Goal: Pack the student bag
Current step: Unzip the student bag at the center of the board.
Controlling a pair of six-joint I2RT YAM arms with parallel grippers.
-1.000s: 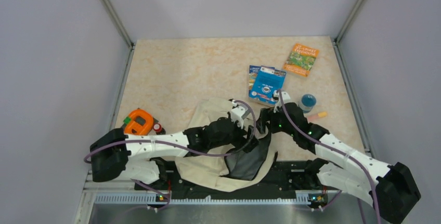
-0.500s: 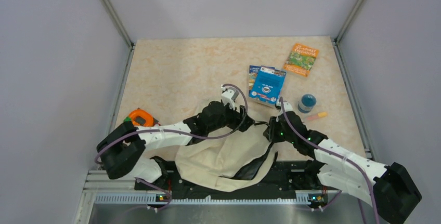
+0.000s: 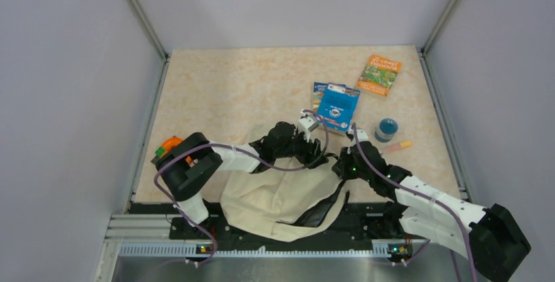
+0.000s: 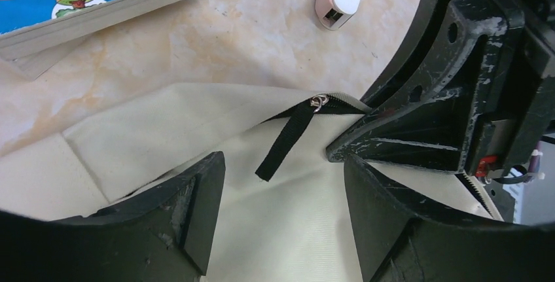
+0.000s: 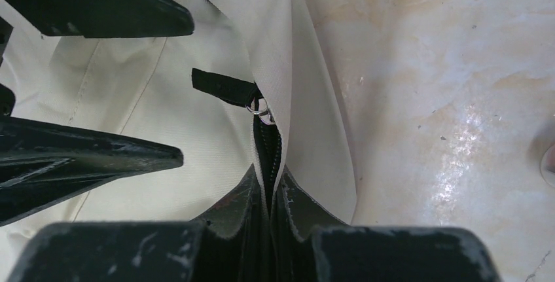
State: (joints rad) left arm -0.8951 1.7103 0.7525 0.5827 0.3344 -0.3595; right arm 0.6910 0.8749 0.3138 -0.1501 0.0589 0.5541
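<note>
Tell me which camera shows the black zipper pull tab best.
The left wrist view: the zipper pull tab lies full length on the student bag, ring included. The right wrist view shows it smaller, its ring end at a fabric fold. In the top view it cannot be made out.

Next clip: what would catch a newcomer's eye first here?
The big cream-beige fabric backpack lies slumped at the near edge of the marbled table. At the bag's far right corner the right gripper pinches the black zipper line, while the left gripper hangs open over the black pull strap. A blue picture book lies just beyond.
</note>
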